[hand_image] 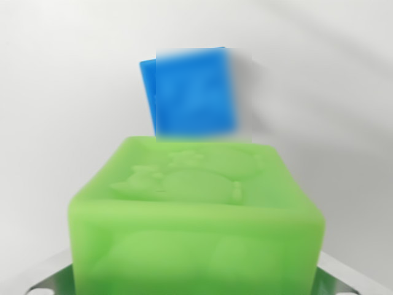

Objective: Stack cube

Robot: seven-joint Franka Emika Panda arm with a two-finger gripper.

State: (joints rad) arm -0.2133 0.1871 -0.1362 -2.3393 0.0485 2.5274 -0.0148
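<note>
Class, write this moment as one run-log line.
phase: carrying | hand: shut on green cube | target: blue cube, blurred, beyond | stacked: not yet

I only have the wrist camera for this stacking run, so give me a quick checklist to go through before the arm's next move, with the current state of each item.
1. Green cube close under the camera, between the metal finger parts at the bottom corners: ok.
2. Grip firm on the green cube: cannot tell; the contact points are hidden.
3. Blue cube in view beyond the green one: ok, though blurred.
4. Green cube lined up over the blue cube: not ok; the blue one lies further up the view.
5. White surface around the blue cube free of other things: ok as far as the view shows.
6. Height above the blue cube: cannot tell.
</note>
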